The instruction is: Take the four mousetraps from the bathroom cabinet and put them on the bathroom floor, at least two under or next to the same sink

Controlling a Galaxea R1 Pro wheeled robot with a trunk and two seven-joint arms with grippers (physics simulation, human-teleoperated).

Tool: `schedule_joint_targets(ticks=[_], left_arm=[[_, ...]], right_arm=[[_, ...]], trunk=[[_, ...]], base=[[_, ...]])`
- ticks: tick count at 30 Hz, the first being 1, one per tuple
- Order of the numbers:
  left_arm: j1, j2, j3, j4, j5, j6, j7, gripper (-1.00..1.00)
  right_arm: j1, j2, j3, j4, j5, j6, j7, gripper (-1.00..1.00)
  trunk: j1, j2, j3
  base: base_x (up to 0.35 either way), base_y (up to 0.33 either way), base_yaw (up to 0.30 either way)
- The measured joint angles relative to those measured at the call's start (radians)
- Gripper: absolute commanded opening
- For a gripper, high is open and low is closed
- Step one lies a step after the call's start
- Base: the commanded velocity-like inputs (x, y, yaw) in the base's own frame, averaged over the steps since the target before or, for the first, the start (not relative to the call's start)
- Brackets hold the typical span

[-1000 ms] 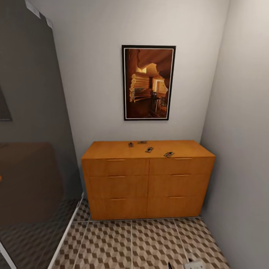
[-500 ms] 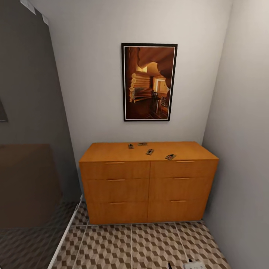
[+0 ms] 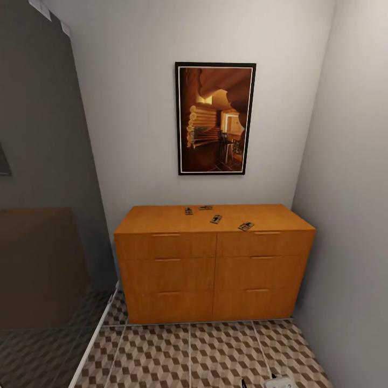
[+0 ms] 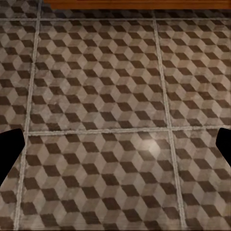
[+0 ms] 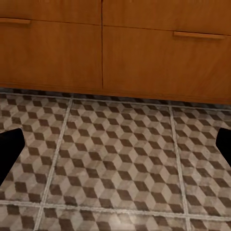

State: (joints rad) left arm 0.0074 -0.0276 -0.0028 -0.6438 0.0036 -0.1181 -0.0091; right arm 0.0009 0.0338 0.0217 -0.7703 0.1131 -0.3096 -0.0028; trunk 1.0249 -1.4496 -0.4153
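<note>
Four flat mousetraps (image 3: 216, 218) lie scattered on the smooth orange cabinet (image 3: 214, 264) top. Cube-patterned floor (image 3: 205, 355) below it. Both grippers (image 4: 115, 144) (image 5: 115, 144) apparently spread wide, fingertips barely visible.

The cabinet (image 3: 214, 264) stands against the far wall, filling the corner on the right, with two columns of three drawers and slim bar handles. On its flat top lie the four mousetraps: two sit far back near the middle, one (image 3: 188, 210) on the left and one (image 3: 205, 207) just right of it; a third (image 3: 216, 219) lies nearer the front, and the fourth (image 3: 246, 226) lies rightmost, close to the front edge. A dark-framed picture (image 3: 215, 118) hangs on the wall above. The bathroom floor (image 3: 161, 355) of cube-patterned tiles spreads in front. A glass partition (image 3: 48, 215) with a pale bottom rail runs along the left. A small white object (image 3: 277, 382) sits at the near right edge; what it is cannot be told.
</note>
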Motion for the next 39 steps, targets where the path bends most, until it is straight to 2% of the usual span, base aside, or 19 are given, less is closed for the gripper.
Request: schedule_joint_targets(ticks=[3, 9, 25, 39], left_arm=[[0.000, 0.000, 0.000, 0.001, 0.000, 0.000, 0.000, 1.00], [0.000, -0.001, 0.002, 0.017, -0.004, -0.006, 0.000, 1.00], [0.000, -0.005, 0.006, 0.108, -0.006, -0.009, -0.001, 1.00], [0.000, -0.005, 0.006, 0.139, -0.006, -0.009, -0.001, 1.00]], right_arm=[[0.009, 0.016, 0.004, -0.017, 0.005, -0.017, 0.000, 1.00], [0.006, 0.025, 0.012, -0.050, 0.005, -0.031, 0.002, 1.00], [0.005, 0.024, 0.014, -0.140, 0.005, -0.051, 0.000, 1.00], [0.005, 0.023, 0.009, -0.219, 0.004, -0.010, -0.055, 1.00]], trunk=[[0.000, 0.000, 0.000], [0.000, 0.000, 0.000], [0.000, 0.000, 0.000], [0.000, 0.000, 0.000]], base=[[0.000, 0.000, 0.000], [0.000, 0.000, 0.000], [0.000, 0.000, 0.000], [0.000, 0.000, 0.000]])
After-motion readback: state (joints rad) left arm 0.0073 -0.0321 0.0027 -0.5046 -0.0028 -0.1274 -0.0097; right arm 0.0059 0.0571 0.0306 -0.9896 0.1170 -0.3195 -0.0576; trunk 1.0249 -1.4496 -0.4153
